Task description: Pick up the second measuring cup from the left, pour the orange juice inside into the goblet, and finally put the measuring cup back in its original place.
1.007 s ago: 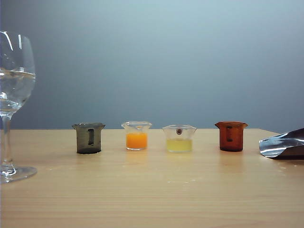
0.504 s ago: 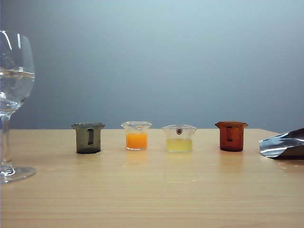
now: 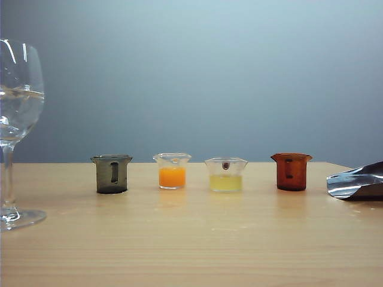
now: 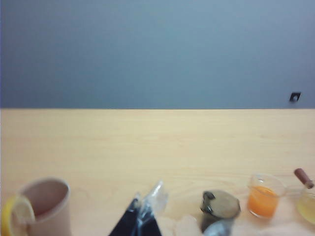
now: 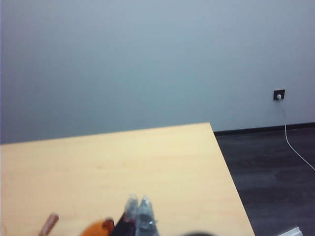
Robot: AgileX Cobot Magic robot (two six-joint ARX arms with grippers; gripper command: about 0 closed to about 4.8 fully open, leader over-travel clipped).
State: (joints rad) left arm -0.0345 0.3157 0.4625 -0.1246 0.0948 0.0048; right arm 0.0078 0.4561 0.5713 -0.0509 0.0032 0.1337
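Still the approach step: left gripper point(image 4: 146, 212) and right gripper point(image 5: 138, 212) both look clenched on nothing (measuring cup point(image 4: 264, 195) sits off to the left gripper's side), so next: open, reach it.

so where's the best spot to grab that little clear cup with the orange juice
Pinch the small clear plastic measuring cup across its narrow straight wall, below the flared rim and around the orange juice level. Probably come from the near side, level: smoky grey cup and pale-yellow-filled clear cup flank it.
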